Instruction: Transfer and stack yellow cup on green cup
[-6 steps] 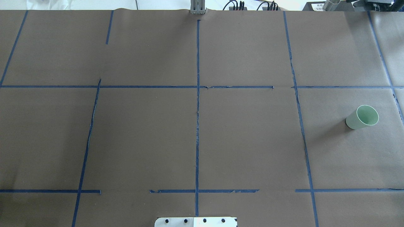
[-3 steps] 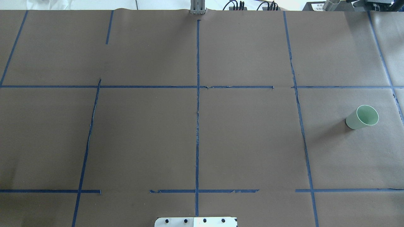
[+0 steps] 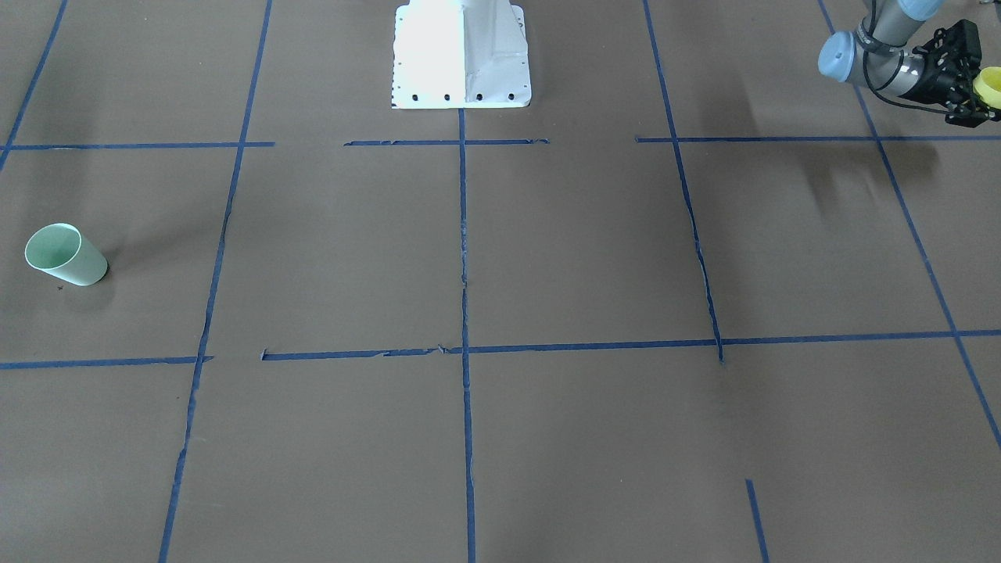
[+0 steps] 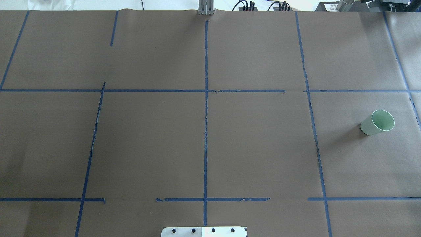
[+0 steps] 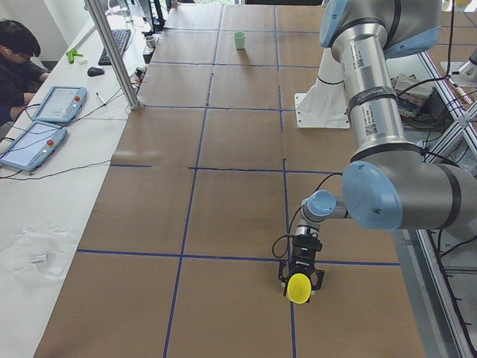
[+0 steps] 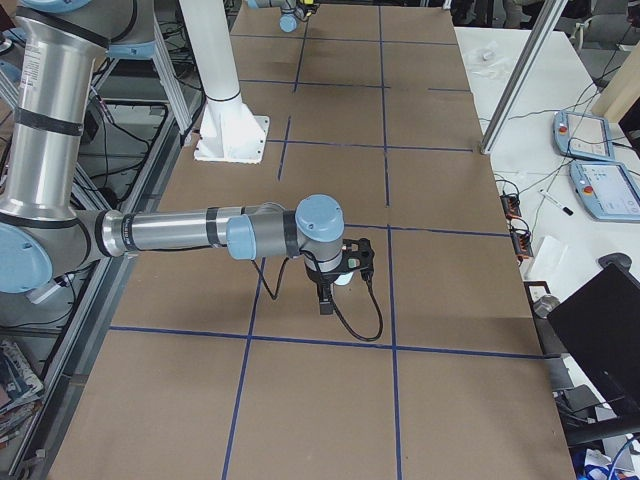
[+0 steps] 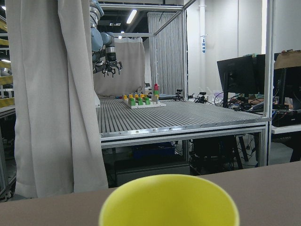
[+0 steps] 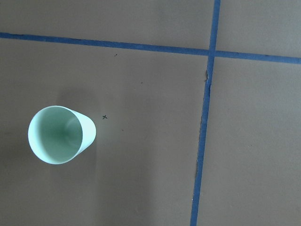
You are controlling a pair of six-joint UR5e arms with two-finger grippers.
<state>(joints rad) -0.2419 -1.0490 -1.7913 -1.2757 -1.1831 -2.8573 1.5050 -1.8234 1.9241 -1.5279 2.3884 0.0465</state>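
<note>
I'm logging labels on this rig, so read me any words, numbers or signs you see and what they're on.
Nothing reads clearly.
Label on the left arm: too small to read.
White sheet beyond the brown paper: blurred.
Blue sign on the pillar: too small.
Pen cross by the green cup: only a mark.
The yellow cup: no text.

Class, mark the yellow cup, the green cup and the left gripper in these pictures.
yellow cup [image 5: 299, 288], exterior left view, round face toward the camera
green cup [image 8: 57, 135], right wrist view, inside its mouth
left gripper [image 3: 979, 86], front-facing view, between its fingertips
</note>
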